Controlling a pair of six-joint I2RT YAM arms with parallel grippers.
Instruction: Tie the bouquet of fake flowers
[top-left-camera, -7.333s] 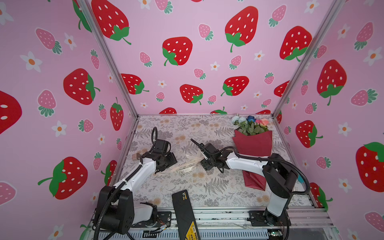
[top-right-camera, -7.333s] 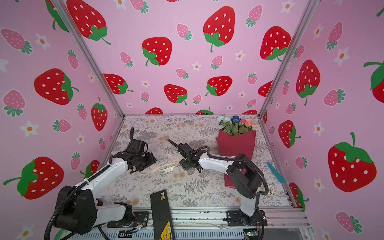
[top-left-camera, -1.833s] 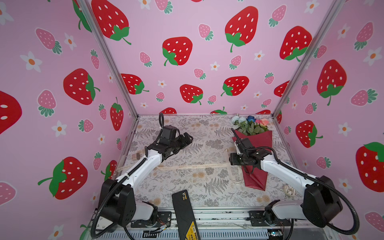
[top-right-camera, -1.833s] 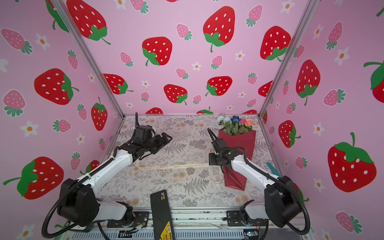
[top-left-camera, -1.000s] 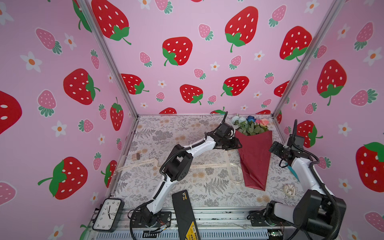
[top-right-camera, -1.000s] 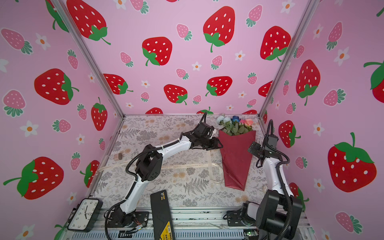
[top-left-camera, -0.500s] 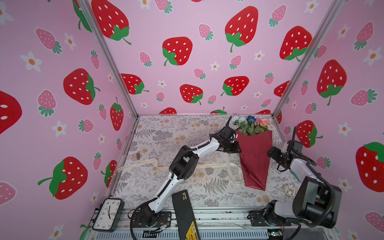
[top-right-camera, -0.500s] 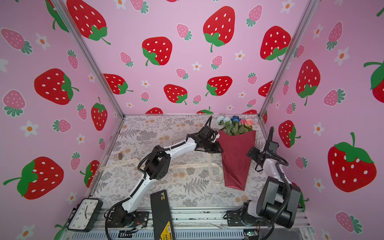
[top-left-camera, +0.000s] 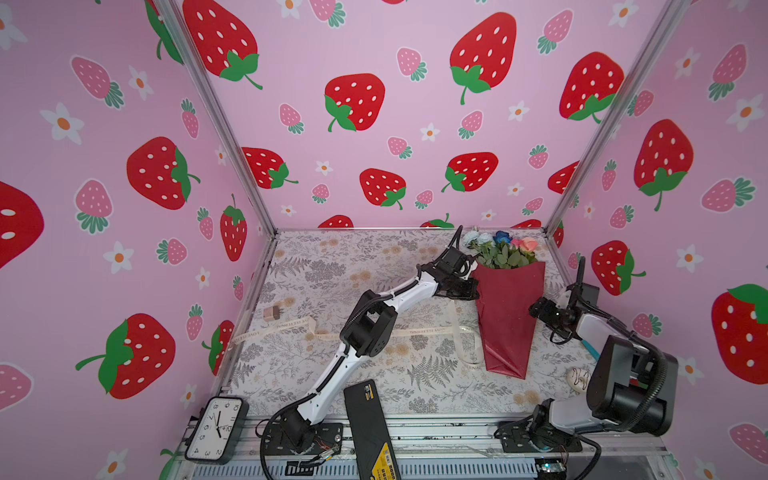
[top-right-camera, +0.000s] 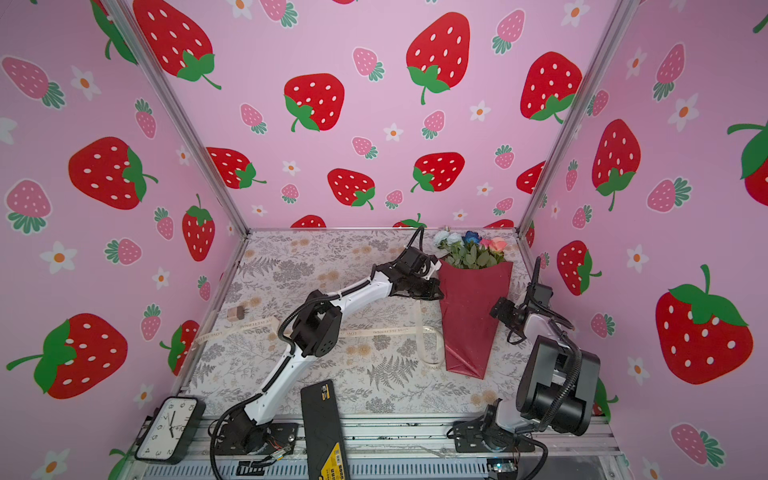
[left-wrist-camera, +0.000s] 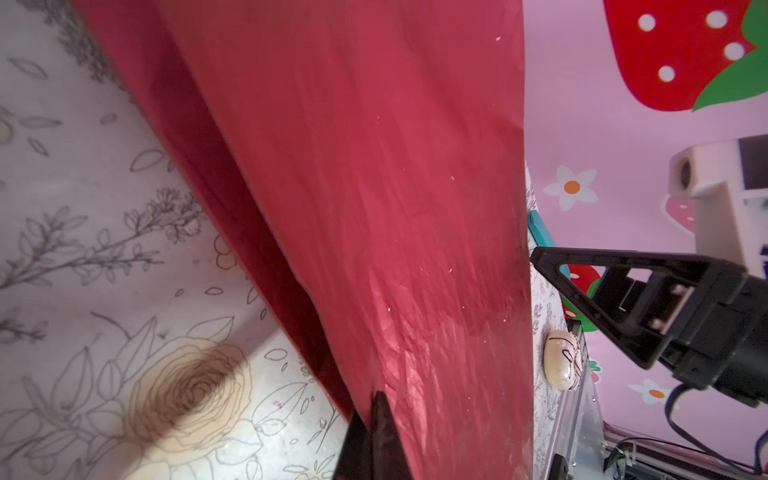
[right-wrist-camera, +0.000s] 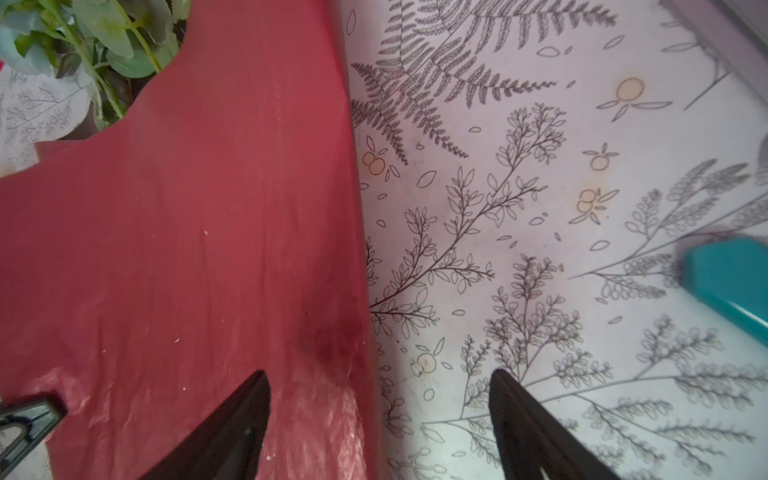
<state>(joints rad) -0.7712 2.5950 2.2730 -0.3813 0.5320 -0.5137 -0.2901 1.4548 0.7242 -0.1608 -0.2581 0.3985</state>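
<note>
Black jaws of the left gripper (left-wrist-camera: 370, 415) are pressed together on the edge of the dark red wrapping paper (left-wrist-camera: 395, 208). The paper looks pinched between them and raised slightly off the table, with a shadow beneath. Whether any stem is caught inside cannot be told. In both top views this gripper meets the bouquet of fake flowers (top-left-camera: 505, 307) on its left side, just below the blooms, probably to steady or gather the wrap for tying. The right gripper (right-wrist-camera: 379, 374) has its jaws spread wide and holds nothing. One finger hovers over the bouquet's paper and the other over bare table, so it straddles the wrap's right edge, likely lining up to pinch that side. The bouquet lies flat on the floral-printed table (top-left-camera: 332, 266), at the right of both top views, with its blooms toward the back wall and its pointed end toward the front. A cream lettered ribbon (top-left-camera: 419, 331) stretches away from the bouquet's left side, and a loop of it runs beside the lower half of the wrap. The paper hides whether it passes underneath. Nothing is tied around the bouquet yet. To the bouquet's right, a teal object (right-wrist-camera: 731, 286) is cut off by the frame. A small cream thing with brown squiggles (top-left-camera: 578, 379), just right of the pointed end, is too small to identify.
</note>
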